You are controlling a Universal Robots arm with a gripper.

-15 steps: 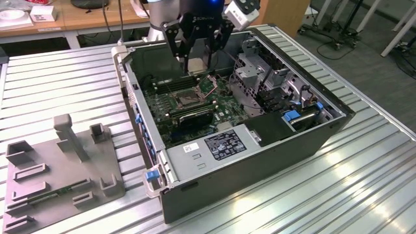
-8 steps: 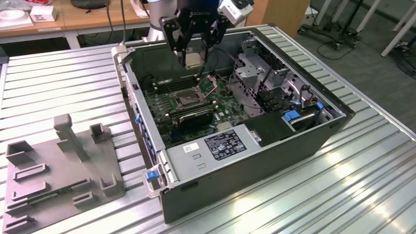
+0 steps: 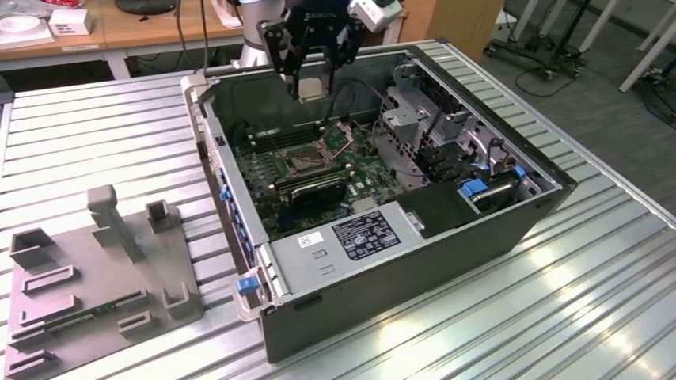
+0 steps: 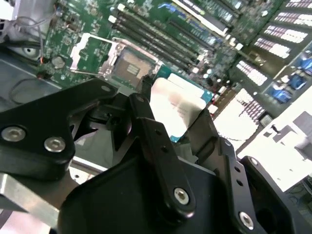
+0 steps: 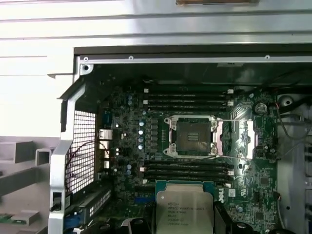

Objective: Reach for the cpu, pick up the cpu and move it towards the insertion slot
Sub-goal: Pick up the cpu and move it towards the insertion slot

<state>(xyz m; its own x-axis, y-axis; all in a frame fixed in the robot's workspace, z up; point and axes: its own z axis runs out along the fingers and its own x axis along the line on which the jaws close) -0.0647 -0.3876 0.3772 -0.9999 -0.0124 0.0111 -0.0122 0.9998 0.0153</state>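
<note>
The black multi-link gripper [image 3: 312, 85] was closed on the cpu [image 3: 310, 89], a small thin square chip with a silvery-white face and a greenish rim, and its two black fingers [image 4: 146, 114] pressed on opposite edges of the chip, probably so that the flat face and the contact side stayed untouched. In the second wrist view the chip [image 4: 179, 108] stood between the finger links, and in the first wrist view its silvery lid [image 5: 184, 212] hung in front of the board. The chip was held in the air above the open black computer case [image 3: 528, 214] (well clear of the parts inside), near the rear wall of the case. Below it lay the green motherboard [image 3: 264, 170] with the insertion slot [image 3: 303, 162], a square dark socket with a shiny metal frame; its metal load plate [image 5: 239, 139] stood open beside the socket [image 5: 191, 136], so the socket was free to receive a chip. The chip was not yet over this socket, as I judge from the first wrist view. On the exterior view's left, on the ribbed metal table [image 3: 85, 134], rested the grey plastic holder [image 3: 95, 273], well apart from the case.
</note>
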